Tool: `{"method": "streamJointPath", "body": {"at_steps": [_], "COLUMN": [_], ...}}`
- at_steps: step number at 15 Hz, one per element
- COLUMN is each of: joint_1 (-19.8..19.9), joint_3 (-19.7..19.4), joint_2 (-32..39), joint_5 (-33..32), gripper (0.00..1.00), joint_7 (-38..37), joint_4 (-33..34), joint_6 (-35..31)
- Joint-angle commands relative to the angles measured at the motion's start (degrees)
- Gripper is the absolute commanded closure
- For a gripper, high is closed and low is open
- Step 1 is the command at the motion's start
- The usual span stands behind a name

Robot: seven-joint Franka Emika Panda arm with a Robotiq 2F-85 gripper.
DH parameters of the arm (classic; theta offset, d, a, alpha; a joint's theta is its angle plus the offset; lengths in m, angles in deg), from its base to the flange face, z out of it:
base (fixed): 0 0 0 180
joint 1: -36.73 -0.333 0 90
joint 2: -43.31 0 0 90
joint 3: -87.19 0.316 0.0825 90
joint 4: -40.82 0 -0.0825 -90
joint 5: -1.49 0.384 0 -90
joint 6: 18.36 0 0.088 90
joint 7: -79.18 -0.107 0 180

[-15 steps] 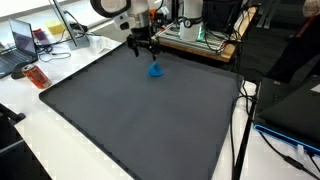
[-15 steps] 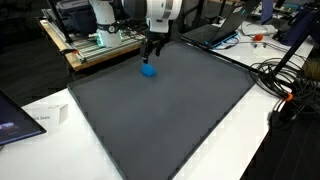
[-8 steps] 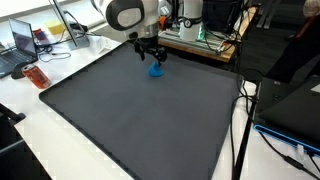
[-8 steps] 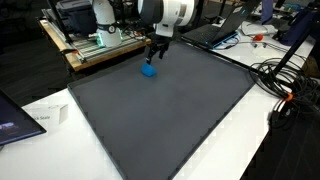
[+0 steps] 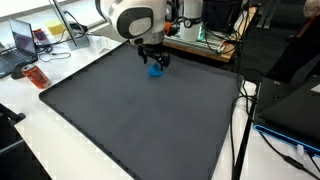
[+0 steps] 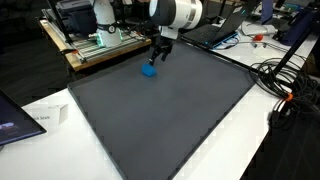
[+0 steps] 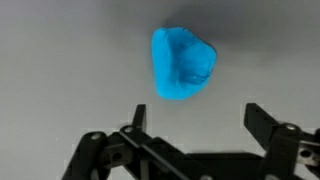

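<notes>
We see our end effector (image 7: 195,118), jaws wide and empty, near a small blue lump (image 7: 182,63) on the bench (image 7: 60,60). The lump is probably light and soft, so grip its sides gently.

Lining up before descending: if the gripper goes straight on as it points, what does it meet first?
Probably the blue object, lying ahead of the open gripper in the wrist view; depth is unclear, so possibly the dark mat beside it.
</notes>
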State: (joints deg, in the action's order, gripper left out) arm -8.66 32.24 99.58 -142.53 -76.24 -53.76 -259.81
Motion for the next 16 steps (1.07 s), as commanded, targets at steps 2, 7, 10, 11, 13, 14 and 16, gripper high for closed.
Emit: {"method": "streamJointPath", "body": {"at_steps": [2, 7, 10, 11, 13, 14, 16], "joint_1": [0.2, 0.2, 0.7, 0.8, 1.2, 1.0, 1.0], "joint_3": [-0.8, -0.6, 0.0, 0.1, 0.8, 0.7, 1.1], "joint_2": [5.2, 8.5, 9.3, 9.5, 9.1, 9.2, 8.8], "joint_5": [0.0, 0.0, 0.0, 0.0, 0.0, 0.0, 0.0], "gripper": [0.0, 0.0, 0.09, 0.2, 0.41, 0.48, 0.62], "joint_7": [-2.5, -1.4, -0.8, -0.8, 0.0, -0.2, 0.4], "joint_4": [3.6, 3.1, 3.5, 3.6, 3.6, 3.5, 3.3], "joint_6": [-2.3, -2.3, -2.2, -2.2, -2.2, -2.1, -1.9]}}
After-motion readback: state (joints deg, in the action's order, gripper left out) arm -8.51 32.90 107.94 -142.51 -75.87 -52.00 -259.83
